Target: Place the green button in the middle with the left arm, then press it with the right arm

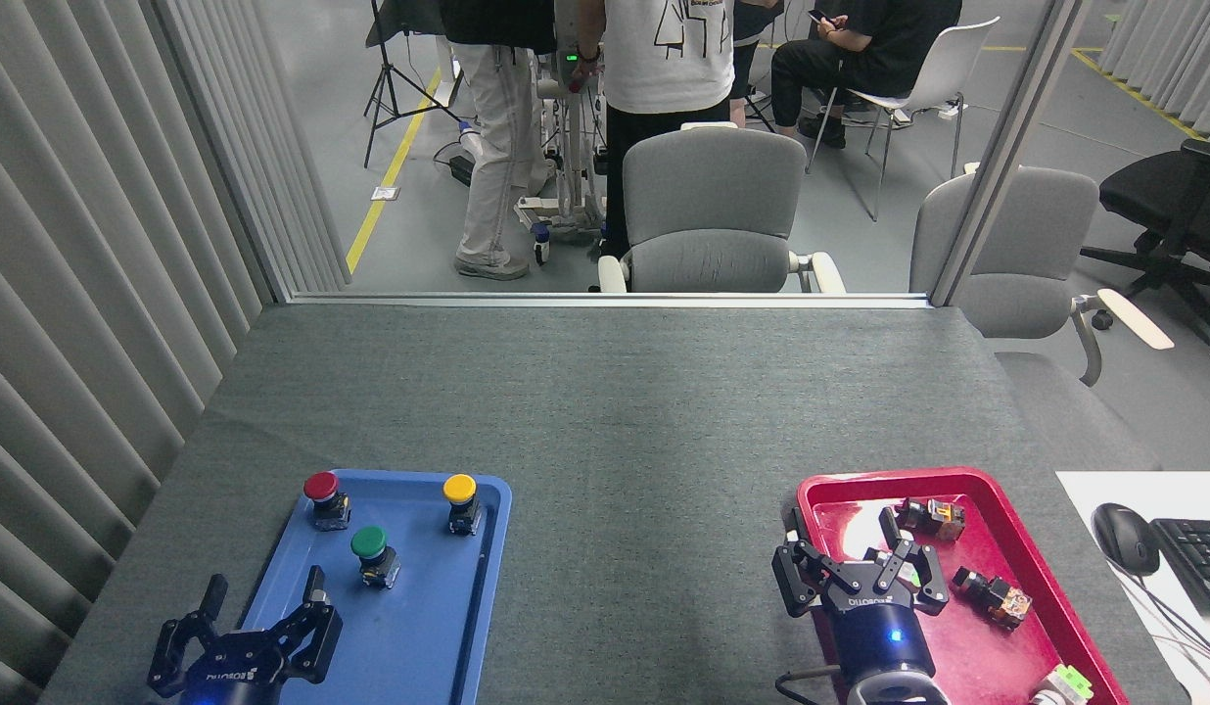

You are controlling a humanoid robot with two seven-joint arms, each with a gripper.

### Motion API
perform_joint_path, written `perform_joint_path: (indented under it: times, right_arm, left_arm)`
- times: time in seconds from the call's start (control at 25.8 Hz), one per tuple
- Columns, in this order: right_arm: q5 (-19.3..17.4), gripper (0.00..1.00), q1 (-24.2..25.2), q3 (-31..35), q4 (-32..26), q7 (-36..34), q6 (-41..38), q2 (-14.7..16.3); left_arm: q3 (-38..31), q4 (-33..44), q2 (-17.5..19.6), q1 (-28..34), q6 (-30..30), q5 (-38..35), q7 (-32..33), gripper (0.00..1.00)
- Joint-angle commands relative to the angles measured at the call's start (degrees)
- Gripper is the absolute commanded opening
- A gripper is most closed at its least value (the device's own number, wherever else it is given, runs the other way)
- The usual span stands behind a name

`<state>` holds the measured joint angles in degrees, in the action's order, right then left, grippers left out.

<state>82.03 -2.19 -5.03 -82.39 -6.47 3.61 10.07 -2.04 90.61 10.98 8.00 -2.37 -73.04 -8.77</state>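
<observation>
our left end effector (262,597) released at blue tray (419,646) near edge | green button (370,550) mid-tray, upright | we should straddle its cap squarely, avoid red button (323,494) | right end effector (860,568) released, waiting

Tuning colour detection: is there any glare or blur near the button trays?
Head view: a white glare patch washes the red tray floor beside the right claw; the blue tray is evenly lit, the green button sharp; shadows are soft.
</observation>
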Motion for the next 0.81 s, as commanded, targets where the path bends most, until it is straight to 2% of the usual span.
perform_joint_path:
  times: [0.0, 0.78]
  right_arm:
    - [0.06, 1.0, -0.1, 0.02, -0.23, 0.15, 0.08, -0.4]
    - [0.24, 1.0, 0.08, 1.78, 0.3, 0.41, -0.36, -0.4]
  left_arm:
    - [0.02, -0.09, 0.1, 0.0, -0.09, 0.0, -0.02, 1.0]
    - [0.37, -0.09, 0.1, 0.0, -0.53, 0.0, -0.02, 1.0]
